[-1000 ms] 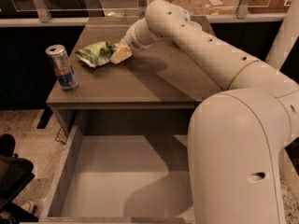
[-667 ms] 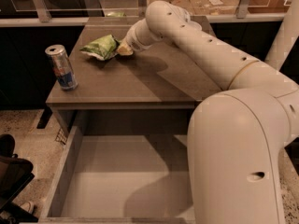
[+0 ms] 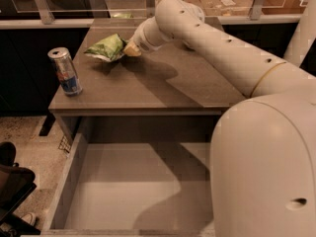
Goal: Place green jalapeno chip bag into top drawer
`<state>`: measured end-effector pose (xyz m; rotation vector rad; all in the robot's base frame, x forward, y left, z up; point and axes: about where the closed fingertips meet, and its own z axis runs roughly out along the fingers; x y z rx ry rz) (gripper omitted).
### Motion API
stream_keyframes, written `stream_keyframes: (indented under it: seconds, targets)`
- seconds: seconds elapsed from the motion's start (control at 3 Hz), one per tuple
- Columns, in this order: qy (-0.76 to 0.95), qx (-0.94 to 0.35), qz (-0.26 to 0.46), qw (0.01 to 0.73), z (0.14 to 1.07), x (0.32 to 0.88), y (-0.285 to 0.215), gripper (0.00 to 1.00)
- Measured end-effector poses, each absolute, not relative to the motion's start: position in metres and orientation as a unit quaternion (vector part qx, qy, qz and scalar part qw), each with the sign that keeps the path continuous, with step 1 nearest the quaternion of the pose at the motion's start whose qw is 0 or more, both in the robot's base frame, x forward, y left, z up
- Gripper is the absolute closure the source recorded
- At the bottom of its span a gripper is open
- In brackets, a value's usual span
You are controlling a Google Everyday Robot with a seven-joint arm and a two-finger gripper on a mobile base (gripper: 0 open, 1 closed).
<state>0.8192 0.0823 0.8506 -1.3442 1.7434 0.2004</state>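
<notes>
Hand (image 3: 129, 49) at far left of worktop (image 3: 148, 85), clenched on right edge of green jalapeno chip bag (image 3: 106, 47). Bag hangs just above the surface w/ shadow beneath, prob. so it clears the worktop for carrying. Top drawer (image 3: 123, 191) stands open on near side, ready for the drop. Can (image 3: 65, 71) upright to the left, apart from bag.

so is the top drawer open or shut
Open: the top drawer is pulled out below the table, its bare bottom showing. The gripper holds the green jalapeno chip bag over the table.
</notes>
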Motion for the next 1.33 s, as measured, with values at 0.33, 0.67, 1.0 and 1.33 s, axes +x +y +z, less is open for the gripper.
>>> stream_keyframes:
  seconds: [0.33,0.67,1.0,1.33]
  targets:
    - [0.69,-0.545,0.052,0.474,0.886,0.796,0.076,1.0]
    - [0.675,-0.546,0.013,0.495,0.924,0.768,0.07,1.0]
    - [0.668,-0.538,-0.034,0.513,0.96,0.732,0.058,1.0]
    - [0.657,-0.534,-0.084,0.526,0.986,0.687,0.049,1.0]
